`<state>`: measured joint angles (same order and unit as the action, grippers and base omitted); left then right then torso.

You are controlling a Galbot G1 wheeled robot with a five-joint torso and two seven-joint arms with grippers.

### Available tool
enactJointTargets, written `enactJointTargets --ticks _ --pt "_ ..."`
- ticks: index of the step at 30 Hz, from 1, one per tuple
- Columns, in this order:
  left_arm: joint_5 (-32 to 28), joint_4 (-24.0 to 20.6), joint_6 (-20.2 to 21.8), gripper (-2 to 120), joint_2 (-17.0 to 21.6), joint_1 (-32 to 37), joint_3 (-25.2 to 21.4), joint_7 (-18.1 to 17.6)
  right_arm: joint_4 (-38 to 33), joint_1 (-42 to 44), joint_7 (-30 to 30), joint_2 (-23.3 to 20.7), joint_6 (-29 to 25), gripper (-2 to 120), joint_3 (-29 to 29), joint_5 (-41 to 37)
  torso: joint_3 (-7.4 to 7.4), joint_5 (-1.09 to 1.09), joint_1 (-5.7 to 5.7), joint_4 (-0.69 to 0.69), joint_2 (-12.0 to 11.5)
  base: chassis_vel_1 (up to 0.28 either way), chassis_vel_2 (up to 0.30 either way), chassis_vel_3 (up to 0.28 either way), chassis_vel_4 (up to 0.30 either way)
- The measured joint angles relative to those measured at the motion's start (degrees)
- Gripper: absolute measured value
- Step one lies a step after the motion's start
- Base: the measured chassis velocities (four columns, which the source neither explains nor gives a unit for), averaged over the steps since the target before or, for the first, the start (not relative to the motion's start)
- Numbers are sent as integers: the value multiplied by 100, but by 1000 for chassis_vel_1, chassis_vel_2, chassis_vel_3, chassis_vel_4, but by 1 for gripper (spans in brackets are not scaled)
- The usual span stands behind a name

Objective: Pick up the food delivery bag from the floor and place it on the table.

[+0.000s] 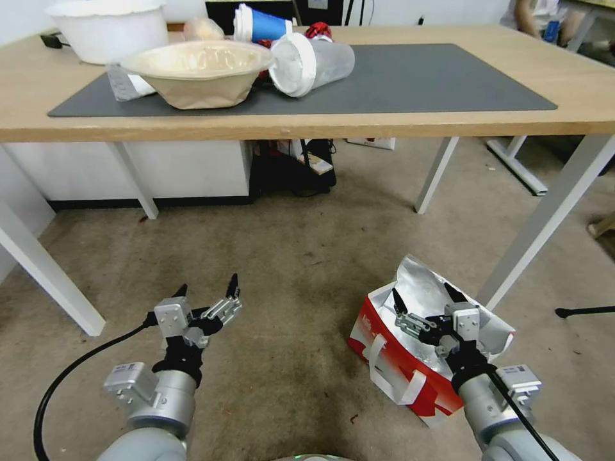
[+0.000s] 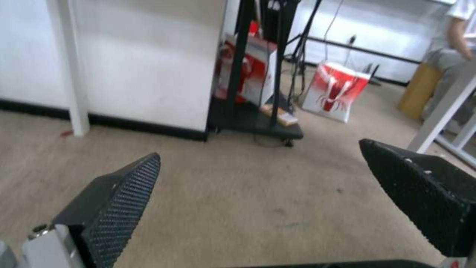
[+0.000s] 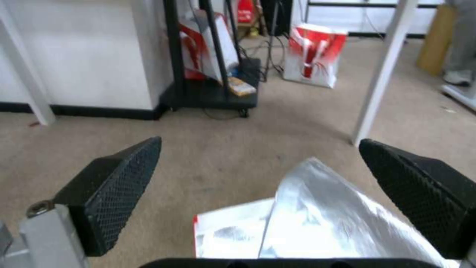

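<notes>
Head view: the food delivery bag [image 1: 410,358] stands on the floor [image 1: 288,256], near a white leg of the table [image 1: 410,125], on the robot's right side. Its silver foil lining is open at the top, and a white strap handle [image 1: 378,362] hangs down over the red band. The right gripper [image 1: 426,299] hovers over the open mouth of the bag with its fingers spread wide and nothing between them. The left gripper [image 1: 208,289] waits above bare floor, also wide open and empty. To do this step well, I think the right gripper should come lower and close on a strap or on the stiff rim, not on the loose foil, which may slip or tear. On the table, the dark grey mat [image 1: 416,83] has free room on its right half; a paper bowl [image 1: 198,70] and a lying plastic cup [image 1: 311,63] are on the left half.

Left wrist view: the left fingers [image 2: 124,201] stand far apart over the rough brown-grey floor. Farther off are a black cart and another red and white bag [image 2: 334,91].

Right wrist view: the foil flap [image 3: 317,219] of the bag lies between and just under the open fingers [image 3: 124,178], not yet touched. The floor shows dark stains.
</notes>
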<state>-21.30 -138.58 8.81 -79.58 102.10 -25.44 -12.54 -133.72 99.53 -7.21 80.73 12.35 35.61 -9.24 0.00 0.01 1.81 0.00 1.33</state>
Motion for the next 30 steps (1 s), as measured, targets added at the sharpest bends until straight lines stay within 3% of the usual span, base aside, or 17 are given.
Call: enactJointTargets --ticks 2,9,15,21,30 --pt "34 32 -89 100 2 -1 10 35 144 -134 -119 -187 -75 100 82 -175 0 -1 0 0 5 0 0 0 0" --pt "55 100 -285 100 3 -4 52 -1 1598 -1081 -1045 -1355 -1175 100 301 -1091 0 2 5 0 20 0 0 0 0" --pt "68 142 -317 100 -2 -15 54 -88 2529 -1634 -1663 -2014 -1585 100 235 -1502 0 0 6 0 28 0 0 0 0" --pt "73 193 -317 100 -22 -57 31 -109 3856 -2462 -2363 -2765 -1975 100 -132 -1545 0 0 7 0 35 0 0 0 0" --pt "118 263 -263 100 -132 -100 24 -128 5060 -3624 -2431 -3316 -1964 100 -1018 -1485 0 1 9 1 42 0 0 0 0"
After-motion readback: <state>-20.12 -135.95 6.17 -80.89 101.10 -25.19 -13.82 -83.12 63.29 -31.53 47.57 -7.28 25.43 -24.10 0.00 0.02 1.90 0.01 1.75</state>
